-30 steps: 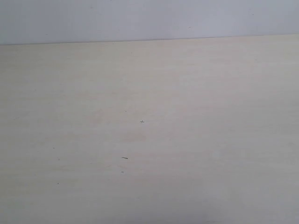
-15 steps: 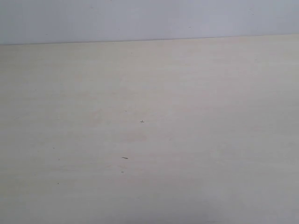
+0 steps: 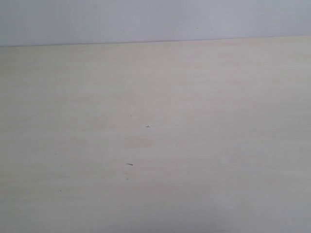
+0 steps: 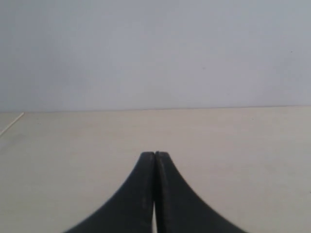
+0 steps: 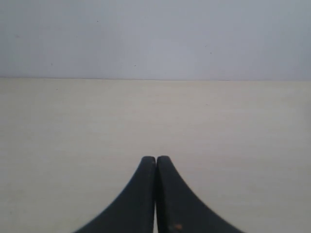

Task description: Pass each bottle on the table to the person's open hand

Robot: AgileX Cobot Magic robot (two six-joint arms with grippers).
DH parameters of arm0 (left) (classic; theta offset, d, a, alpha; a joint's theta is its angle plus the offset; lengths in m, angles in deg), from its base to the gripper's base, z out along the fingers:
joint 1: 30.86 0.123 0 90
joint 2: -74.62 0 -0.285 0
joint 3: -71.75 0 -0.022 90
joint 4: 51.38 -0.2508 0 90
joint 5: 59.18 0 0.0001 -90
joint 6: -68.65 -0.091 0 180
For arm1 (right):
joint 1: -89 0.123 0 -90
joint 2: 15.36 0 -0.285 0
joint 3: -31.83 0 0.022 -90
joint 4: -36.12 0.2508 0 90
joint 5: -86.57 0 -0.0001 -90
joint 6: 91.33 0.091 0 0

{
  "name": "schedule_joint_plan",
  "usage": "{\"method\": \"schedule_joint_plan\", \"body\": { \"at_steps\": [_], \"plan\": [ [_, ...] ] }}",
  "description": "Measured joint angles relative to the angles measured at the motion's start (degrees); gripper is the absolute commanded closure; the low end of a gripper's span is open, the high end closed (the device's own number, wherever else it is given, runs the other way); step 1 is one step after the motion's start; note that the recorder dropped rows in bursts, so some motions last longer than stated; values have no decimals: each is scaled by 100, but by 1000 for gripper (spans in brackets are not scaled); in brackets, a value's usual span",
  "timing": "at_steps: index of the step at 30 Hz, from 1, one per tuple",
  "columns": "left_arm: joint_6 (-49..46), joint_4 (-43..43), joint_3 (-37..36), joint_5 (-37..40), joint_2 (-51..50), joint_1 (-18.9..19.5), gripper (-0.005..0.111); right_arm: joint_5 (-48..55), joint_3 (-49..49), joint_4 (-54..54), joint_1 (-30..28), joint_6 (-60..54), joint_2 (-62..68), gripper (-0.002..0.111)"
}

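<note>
Exterior view down onto the table (image 3: 204, 145); both wrist views low along it.

Left gripper (image 4: 154, 155) and right gripper (image 5: 156, 159) both closed, empty.

Nothing readable anywhere: no lettering, label, brand, number or sign. Only a few tiny dark specks (image 3: 129, 164) on the pale worktop (image 3: 218, 145), too small to pass for characters. Near the middle, a small cross-shaped mark (image 3: 147, 126), not legible as any sign. Beyond the far edge, a plain unmarked wall (image 3: 146, 19).
</note>
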Motion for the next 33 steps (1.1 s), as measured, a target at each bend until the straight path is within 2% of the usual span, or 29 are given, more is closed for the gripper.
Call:
{"method": "schedule_joint_plan", "body": {
  "at_steps": [10,33],
  "plan": [
    [11,84,-139,682,0,0,107,0,0,0,0,0,0,108],
    [11,89,-139,729,0,0,107,0,0,0,0,0,0,108]
  ]
}}
